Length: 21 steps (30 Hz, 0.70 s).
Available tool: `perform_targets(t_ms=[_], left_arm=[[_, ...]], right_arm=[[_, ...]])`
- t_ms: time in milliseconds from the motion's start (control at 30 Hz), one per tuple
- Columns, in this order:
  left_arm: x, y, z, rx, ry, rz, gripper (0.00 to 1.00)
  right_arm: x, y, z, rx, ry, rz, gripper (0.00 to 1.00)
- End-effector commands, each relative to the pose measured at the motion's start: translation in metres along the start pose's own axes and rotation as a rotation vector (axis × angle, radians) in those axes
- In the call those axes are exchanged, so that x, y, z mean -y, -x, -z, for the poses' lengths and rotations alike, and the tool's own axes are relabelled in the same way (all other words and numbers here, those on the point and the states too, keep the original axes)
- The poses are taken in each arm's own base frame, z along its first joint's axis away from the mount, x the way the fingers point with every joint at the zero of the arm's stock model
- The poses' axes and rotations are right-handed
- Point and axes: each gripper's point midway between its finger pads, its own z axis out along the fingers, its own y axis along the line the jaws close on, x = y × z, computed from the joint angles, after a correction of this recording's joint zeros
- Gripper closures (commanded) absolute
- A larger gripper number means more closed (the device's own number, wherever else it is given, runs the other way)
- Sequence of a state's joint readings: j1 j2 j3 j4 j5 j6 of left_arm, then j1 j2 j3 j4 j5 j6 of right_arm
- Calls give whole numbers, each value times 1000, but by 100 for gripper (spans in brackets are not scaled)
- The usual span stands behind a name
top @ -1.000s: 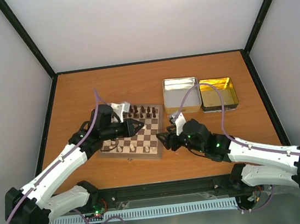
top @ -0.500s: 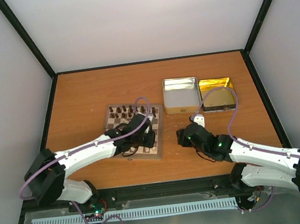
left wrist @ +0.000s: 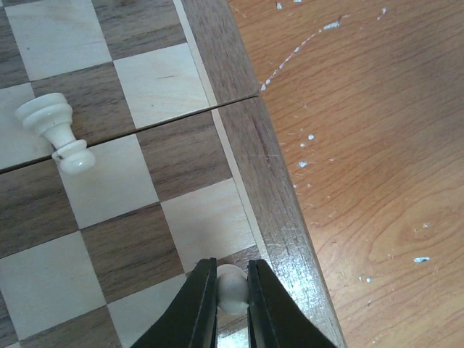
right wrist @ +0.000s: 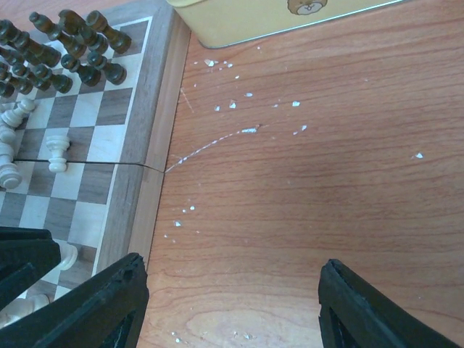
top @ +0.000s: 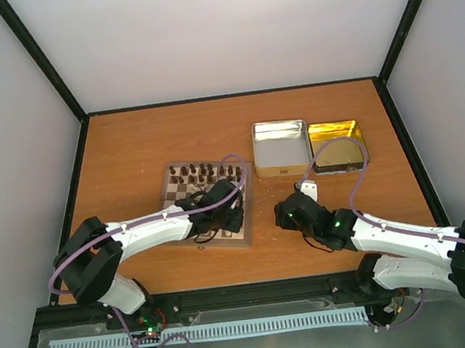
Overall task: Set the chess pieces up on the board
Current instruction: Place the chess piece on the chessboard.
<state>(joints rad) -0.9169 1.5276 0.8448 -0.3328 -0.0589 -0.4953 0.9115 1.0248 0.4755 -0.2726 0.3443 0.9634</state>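
The board [top: 248, 191] lies left of the table's centre. Dark chess pieces [top: 202, 174] crowd its far rows, and in the right wrist view these dark pieces [right wrist: 65, 51] stand close together. My left gripper [top: 228, 219] reaches over the board's near right corner. In the left wrist view it [left wrist: 232, 290] is shut on a cream piece [left wrist: 232, 284] just inside the board's border [left wrist: 254, 159]. A cream pawn [left wrist: 58, 134] lies on its side nearby. My right gripper [right wrist: 232, 308] stands open over bare table just right of the board, with nothing between its fingers.
A silver tin [top: 280, 146] and a gold tin [top: 338, 145] sit open at the back right. More cream pieces [right wrist: 56, 152] stand or lie on the board's middle squares. White flecks [right wrist: 239, 132] dot the tabletop beside the board.
My left arm has come down over the board's near right corner. My right gripper has drawn back a little to the right, away from the board's edge.
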Motion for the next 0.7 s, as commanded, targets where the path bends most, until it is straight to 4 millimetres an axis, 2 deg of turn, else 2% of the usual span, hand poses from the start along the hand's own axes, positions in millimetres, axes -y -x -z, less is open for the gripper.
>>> perform_targets(t_ms=[0, 267, 667], left_arm=[[14, 12, 4, 31, -45, -38, 95], [16, 5, 2, 1, -59, -67, 93], [7, -3, 0, -33, -19, -95, 91]], right_arm=[[4, 0, -4, 6, -16, -29, 36], [5, -2, -5, 0, -21, -28, 36], [7, -1, -3, 7, -24, -44, 36]])
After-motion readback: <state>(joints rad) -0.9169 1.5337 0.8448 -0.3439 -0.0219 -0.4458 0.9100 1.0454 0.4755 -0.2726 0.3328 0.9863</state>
